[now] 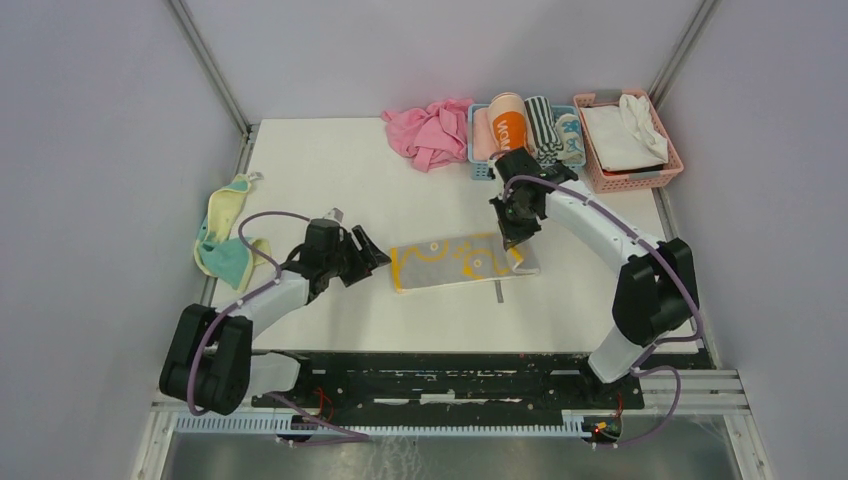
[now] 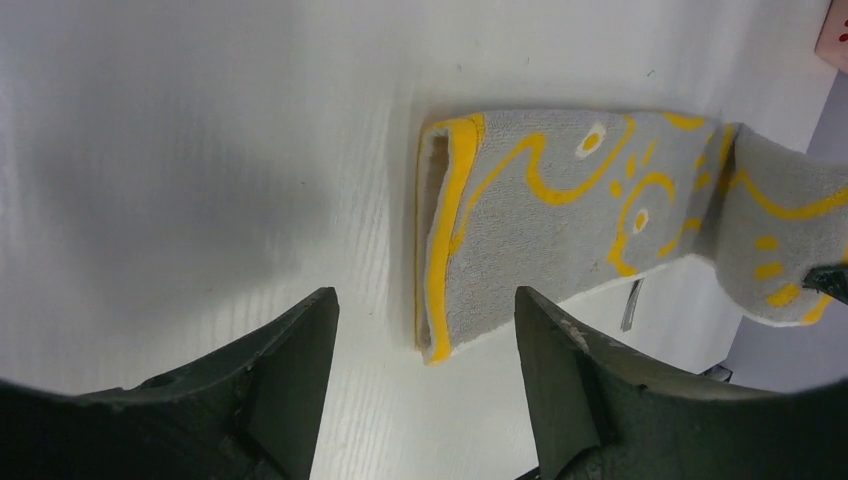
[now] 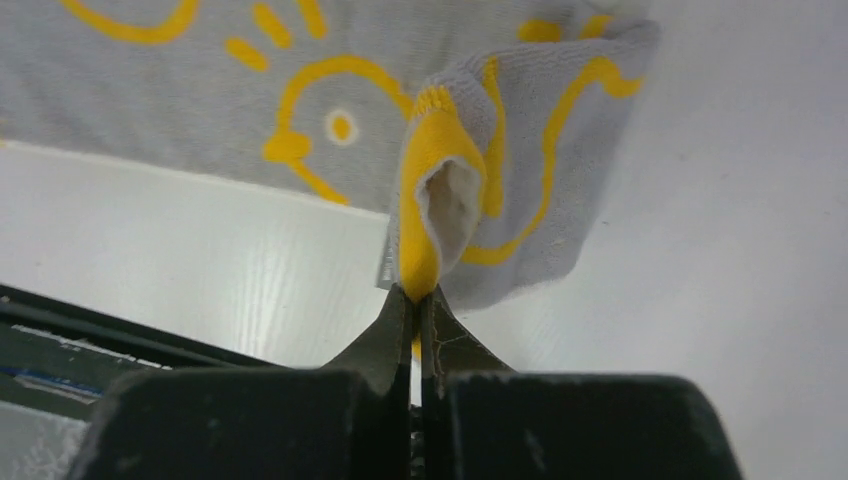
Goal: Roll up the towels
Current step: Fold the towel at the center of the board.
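One wrist view shows right hand (image 3: pixel 418 300) pinching grey towel (image 3: pixel 150 90) edge (folded over); left hand (image 2: pixel 425 320) spread, empty.

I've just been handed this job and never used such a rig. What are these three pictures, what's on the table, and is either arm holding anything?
The top picture looks down from above and behind two robot arms bolted at the table's near edge. The other two come from cameras on each wrist.

On the white table a grey towel with yellow marks lies in the middle. A yellow towel sits at the left edge, a pink cloth at the back. Beside it, a blue basket holds rolled towels and a pink basket holds white cloth.

The right end effector is shut on the grey towel's yellow-edged corner, lifted and folded over. The left end effector is open, holding nothing, facing the towel's other end.
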`<state>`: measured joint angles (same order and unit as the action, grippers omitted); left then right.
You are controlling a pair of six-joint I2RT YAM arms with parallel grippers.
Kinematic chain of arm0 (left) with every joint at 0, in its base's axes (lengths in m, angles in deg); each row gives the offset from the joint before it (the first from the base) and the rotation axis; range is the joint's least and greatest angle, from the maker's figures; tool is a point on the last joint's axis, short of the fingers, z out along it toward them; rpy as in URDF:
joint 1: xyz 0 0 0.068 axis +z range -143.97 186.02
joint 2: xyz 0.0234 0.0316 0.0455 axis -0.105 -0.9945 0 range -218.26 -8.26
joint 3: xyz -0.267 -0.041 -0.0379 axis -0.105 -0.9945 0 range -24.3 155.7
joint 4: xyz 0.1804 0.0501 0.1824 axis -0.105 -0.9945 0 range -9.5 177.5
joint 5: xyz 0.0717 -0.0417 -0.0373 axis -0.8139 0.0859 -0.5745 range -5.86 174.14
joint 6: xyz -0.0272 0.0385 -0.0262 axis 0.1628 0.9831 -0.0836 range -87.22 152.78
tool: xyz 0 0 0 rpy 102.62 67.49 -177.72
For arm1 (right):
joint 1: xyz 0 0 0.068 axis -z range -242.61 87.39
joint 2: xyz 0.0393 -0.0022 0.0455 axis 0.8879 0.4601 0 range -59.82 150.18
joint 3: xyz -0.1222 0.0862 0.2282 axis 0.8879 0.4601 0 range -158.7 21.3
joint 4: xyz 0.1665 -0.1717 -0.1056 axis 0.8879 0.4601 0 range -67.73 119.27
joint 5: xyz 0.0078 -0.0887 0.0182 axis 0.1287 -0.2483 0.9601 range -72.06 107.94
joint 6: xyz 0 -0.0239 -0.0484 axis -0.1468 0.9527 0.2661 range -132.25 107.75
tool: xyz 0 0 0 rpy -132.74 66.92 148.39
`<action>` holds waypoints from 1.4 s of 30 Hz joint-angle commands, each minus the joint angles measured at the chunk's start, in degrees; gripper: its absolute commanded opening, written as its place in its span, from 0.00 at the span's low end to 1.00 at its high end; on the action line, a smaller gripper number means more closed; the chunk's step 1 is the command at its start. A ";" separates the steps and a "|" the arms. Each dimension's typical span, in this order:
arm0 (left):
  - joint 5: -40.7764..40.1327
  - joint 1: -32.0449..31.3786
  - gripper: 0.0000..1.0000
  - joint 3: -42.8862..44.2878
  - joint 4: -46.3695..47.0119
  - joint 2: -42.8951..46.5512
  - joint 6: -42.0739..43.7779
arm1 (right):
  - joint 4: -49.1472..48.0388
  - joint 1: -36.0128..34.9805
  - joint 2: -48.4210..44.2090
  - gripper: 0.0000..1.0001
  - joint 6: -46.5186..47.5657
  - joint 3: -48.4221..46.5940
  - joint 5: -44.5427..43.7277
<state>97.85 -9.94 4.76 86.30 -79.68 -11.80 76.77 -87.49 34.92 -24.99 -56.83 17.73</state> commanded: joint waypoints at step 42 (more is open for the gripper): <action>-6.88 -6.43 0.36 -3.59 8.82 -8.42 -3.10 | -19.95 -23.18 17.79 0.46 -17.14 -14.38 16.34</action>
<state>96.01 -16.00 2.42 99.77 -91.00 -14.56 58.85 -110.62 59.40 -44.53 -72.61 31.26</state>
